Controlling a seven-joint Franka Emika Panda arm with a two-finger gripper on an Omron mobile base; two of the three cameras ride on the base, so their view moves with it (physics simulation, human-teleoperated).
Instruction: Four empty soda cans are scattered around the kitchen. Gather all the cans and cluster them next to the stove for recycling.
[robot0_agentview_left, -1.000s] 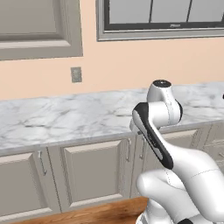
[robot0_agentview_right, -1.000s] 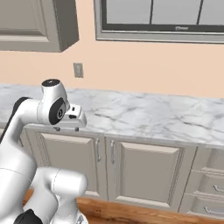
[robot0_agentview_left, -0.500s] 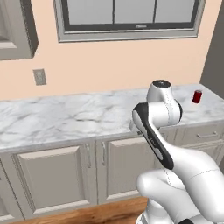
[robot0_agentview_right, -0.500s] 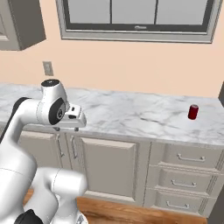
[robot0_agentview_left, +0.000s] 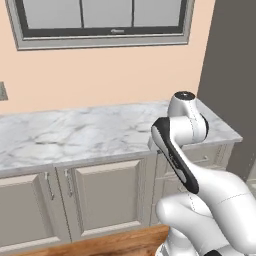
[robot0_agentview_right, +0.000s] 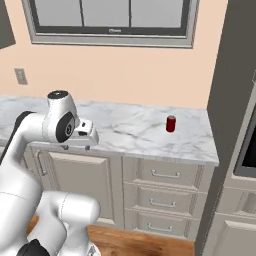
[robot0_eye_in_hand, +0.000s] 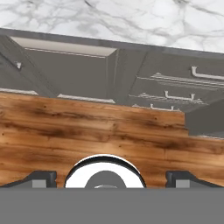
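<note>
Small red can, silvery top, upright cylinder, stands on the white grey-veined marble counter nr its right end, well apart from the arm. Arm folded in front of the counter w/ gripper pointing down at wood-plank floor; fingers wide apart, nothing btwn them. Below the counter: grey-beige panelled cabinet doors w/ slim metal handles, and a drawer stack. Dark-framed window on peach wall.

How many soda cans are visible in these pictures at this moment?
1. A red soda can stands upright on the marble counter, near its right end. Other cans may be outside these views.
</note>
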